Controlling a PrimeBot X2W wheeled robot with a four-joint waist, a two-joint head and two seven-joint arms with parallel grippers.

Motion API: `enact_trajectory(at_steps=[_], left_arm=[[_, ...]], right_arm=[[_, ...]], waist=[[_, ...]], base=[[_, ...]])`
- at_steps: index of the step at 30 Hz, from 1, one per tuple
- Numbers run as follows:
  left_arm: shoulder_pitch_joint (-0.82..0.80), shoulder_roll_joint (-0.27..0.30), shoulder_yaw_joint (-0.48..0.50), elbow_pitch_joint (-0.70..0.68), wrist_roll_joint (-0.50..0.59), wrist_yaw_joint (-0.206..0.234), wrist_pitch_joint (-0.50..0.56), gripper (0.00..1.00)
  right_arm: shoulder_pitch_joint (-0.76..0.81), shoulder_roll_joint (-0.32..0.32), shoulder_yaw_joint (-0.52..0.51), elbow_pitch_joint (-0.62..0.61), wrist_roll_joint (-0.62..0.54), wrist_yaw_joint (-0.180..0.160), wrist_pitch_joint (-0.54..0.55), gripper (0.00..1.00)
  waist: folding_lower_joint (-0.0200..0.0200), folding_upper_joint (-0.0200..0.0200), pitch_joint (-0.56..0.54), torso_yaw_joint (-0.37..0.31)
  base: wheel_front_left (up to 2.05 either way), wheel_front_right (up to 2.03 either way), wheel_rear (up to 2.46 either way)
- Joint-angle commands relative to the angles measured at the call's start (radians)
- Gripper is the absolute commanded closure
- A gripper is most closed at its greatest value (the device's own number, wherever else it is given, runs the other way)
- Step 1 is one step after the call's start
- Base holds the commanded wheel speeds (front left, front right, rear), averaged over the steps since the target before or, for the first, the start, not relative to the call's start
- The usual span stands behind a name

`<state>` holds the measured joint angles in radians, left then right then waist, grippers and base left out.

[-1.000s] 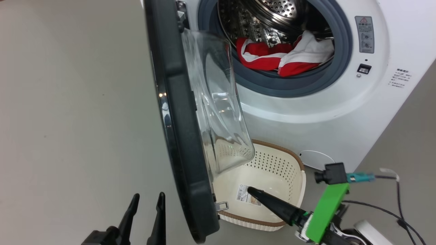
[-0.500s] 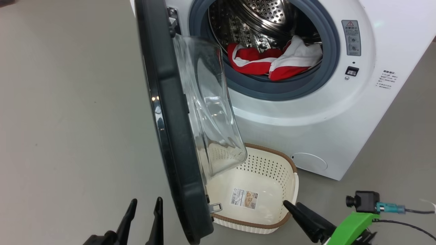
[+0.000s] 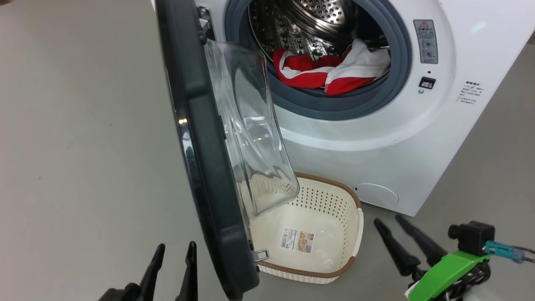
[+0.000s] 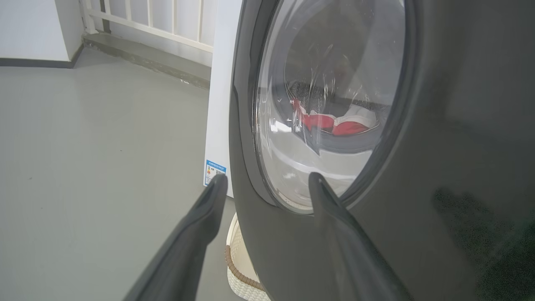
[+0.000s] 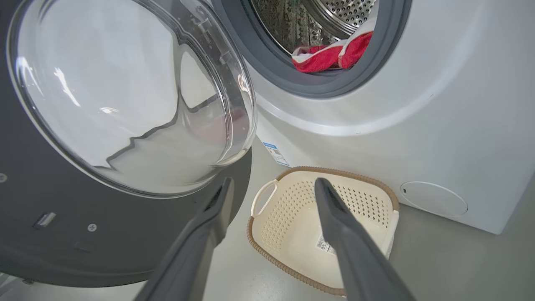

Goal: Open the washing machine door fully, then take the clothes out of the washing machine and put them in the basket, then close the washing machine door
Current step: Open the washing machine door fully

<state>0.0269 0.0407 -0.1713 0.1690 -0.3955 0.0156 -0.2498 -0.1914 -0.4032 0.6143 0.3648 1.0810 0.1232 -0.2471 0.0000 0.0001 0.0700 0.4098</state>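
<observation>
Pulling right end effector [image 3: 388,220] back from over the basket [image 3: 330,200] to its right, spread wide, empty. Holding left end effector [image 3: 176,246] wide, left of the open washing machine door [image 3: 200,146]. Finding the clothes [image 3: 330,71] lying inside the washing machine [image 3: 376,142].

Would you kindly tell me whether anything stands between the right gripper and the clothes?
Nothing visible does: the right gripper, open beside the basket, has a free line up to the clothes in the open washing machine. The washing machine door stands to its left, its glass bowl overhanging the basket.
</observation>
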Motion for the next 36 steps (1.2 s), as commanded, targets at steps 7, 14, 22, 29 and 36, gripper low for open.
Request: enact_trajectory(at_steps=[7, 14, 22, 29, 36], left_arm=[[-0.022, 0.009, 0.035, -0.025, 0.006, -0.004, -0.012, 0.0], [-0.024, 0.009, 0.035, -0.028, 0.003, -0.001, -0.012, 0.0], [-0.029, 0.009, 0.035, -0.025, 0.0, 0.001, -0.012, 0.0], [-0.03, 0.009, 0.038, -0.023, -0.001, 0.002, -0.012, 0.0], [-0.031, 0.009, 0.042, -0.024, -0.001, 0.0, -0.012, 0.0]], right_arm=[[0.065, 0.07, -0.235, -0.085, -0.312, 0.008, -0.014, 0.0], [0.134, 0.14, -0.386, -0.176, -0.502, 0.008, -0.015, 0.0], [0.192, 0.18, -0.456, -0.184, -0.588, 0.008, -0.015, 0.0], [0.21, 0.198, -0.472, -0.173, -0.599, 0.008, -0.015, 0.0], [0.211, 0.2, -0.475, -0.172, -0.609, 0.008, -0.015, 0.0]], waist=[[0.0, -0.0001, 0.01, 0.0], [0.0, -0.0001, 0.012, 0.002], [0.0, -0.0001, 0.013, 0.008], [0.0, -0.0001, 0.012, 0.006], [0.0, -0.0001, 0.008, 0.002]], base=[[0.0, 0.0, 0.0], [0.0, 0.0, 0.0], [0.0, 0.0, 0.0], [0.0, 0.0, 0.0], [0.0, 0.0, 0.0]])
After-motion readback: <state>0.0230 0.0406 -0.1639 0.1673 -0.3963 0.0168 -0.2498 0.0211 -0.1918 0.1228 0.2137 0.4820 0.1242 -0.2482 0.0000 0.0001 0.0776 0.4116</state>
